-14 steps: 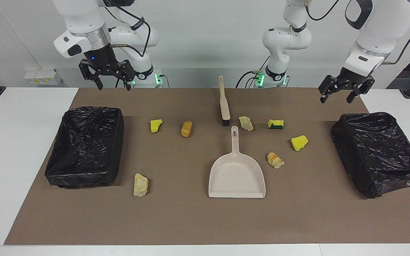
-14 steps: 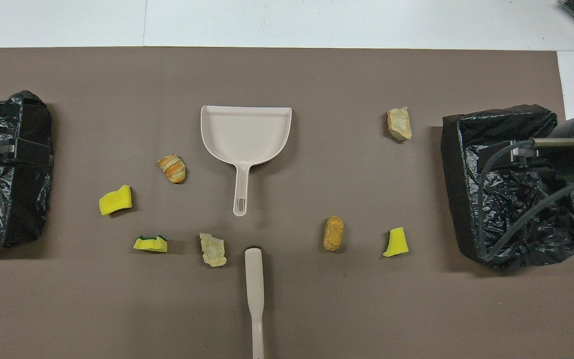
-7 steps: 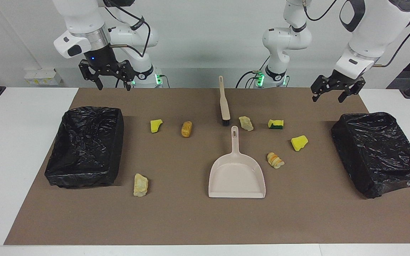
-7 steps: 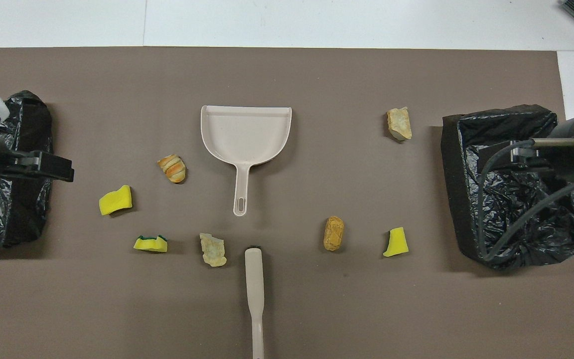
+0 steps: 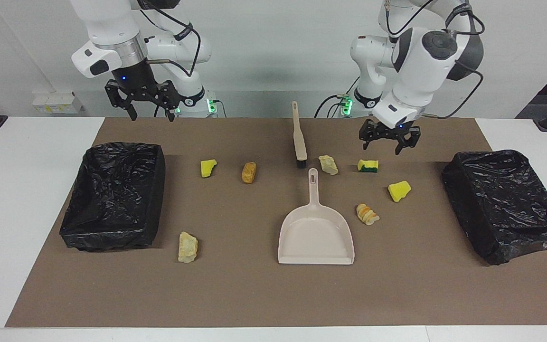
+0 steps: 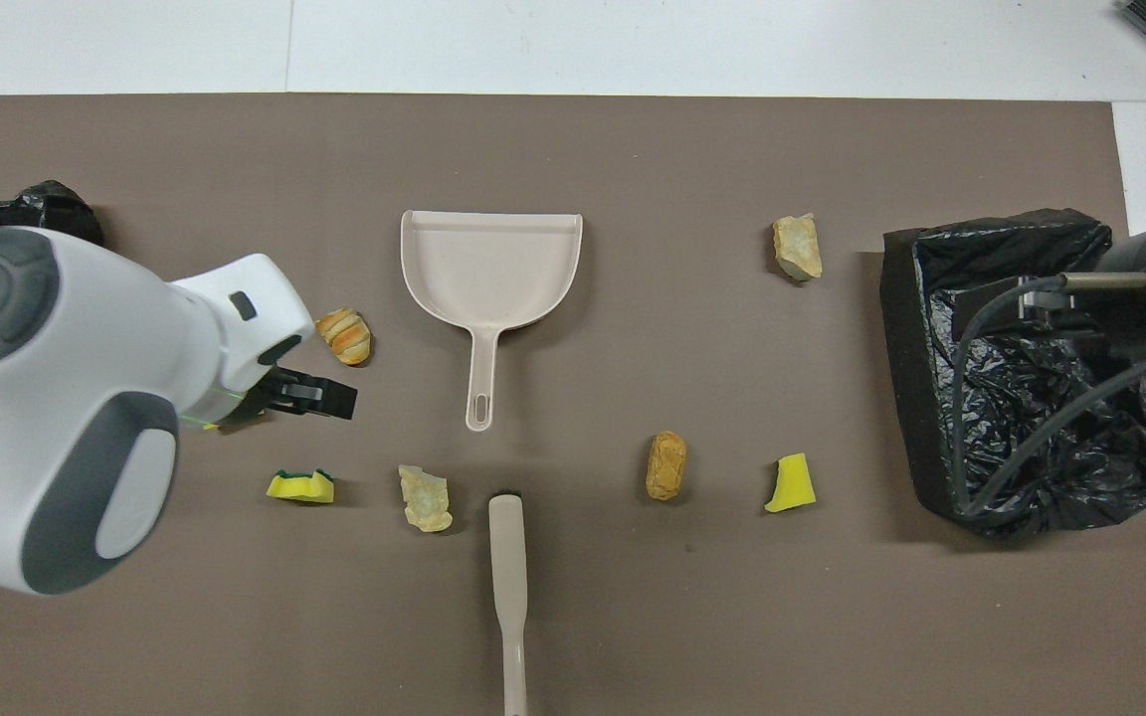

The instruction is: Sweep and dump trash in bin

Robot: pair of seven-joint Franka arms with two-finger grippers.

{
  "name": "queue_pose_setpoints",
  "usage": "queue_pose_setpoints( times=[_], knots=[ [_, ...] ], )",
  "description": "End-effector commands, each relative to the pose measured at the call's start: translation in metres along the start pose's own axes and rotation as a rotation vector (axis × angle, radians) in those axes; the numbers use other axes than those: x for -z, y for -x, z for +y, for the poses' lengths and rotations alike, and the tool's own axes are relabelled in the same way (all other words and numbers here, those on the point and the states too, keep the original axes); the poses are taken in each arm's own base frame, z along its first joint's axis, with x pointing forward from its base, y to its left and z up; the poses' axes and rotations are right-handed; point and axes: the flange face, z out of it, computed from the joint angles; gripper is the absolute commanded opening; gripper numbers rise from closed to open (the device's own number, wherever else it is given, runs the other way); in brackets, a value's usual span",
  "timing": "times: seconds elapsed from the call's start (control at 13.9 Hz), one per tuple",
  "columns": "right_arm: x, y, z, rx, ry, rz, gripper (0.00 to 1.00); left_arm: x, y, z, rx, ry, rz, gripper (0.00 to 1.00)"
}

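Opening step: nothing is swept yet. The left pincer [image 5: 388, 142] hangs wide open and empty over the green-backed sponge [image 5: 368, 165], at about two o'clock from the dustpan [image 5: 315, 232]. The right pincer [image 5: 143, 102] waits open and empty above the bin [image 5: 114, 197]. The trash [image 5: 249, 172] lies scattered on the table [image 5: 254, 294]; next comes gripping the brush [image 5: 298, 137] at the dustpan's twelve o'clock.

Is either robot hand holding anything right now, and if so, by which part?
Nothing is held. The left hand hangs open and empty over the green-backed sponge; the right hand, open too, waits above the table's edge by its bin.

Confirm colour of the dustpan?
Pale beige all over, handle included: the dustpan shows best in the overhead view.
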Motion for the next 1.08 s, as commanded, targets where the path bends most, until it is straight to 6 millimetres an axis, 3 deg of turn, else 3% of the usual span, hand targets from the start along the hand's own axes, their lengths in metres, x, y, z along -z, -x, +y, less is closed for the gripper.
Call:
queue_pose_setpoints(
  times=[0.0,0.22,0.29,0.43,0.51,0.72,1.01],
  knots=[
    [-0.011,-0.004,-0.007,0.019,-0.014,0.003,1.0,-0.029,0.031,0.049,0.002,0.005,0.005,1.0],
    [-0.029,-0.02,-0.032,-0.056,-0.025,0.032,1.0,-0.069,0.064,0.114,0.004,0.002,0.003,1.0],
    [-0.037,-0.024,-0.053,-0.034,-0.032,0.049,1.0,-0.091,0.083,0.135,0.003,-0.007,-0.016,1.0],
    [-0.069,-0.033,-0.092,-0.045,-0.024,0.031,1.0,-0.115,0.123,0.164,0.019,-0.003,-0.003,1.0],
    [-0.077,-0.039,-0.115,-0.047,-0.025,0.055,1.0,-0.122,0.146,0.173,0.023,0.009,0.018,1.0],
    [-0.13,-0.052,-0.182,-0.078,-0.034,0.084,1.0,-0.137,0.208,0.192,0.012,0.039,0.052,1.0],
    [-0.164,-0.055,-0.266,-0.052,-0.072,0.078,1.0,-0.163,0.252,0.214,0.025,0.038,0.042,1.0]
  ],
)
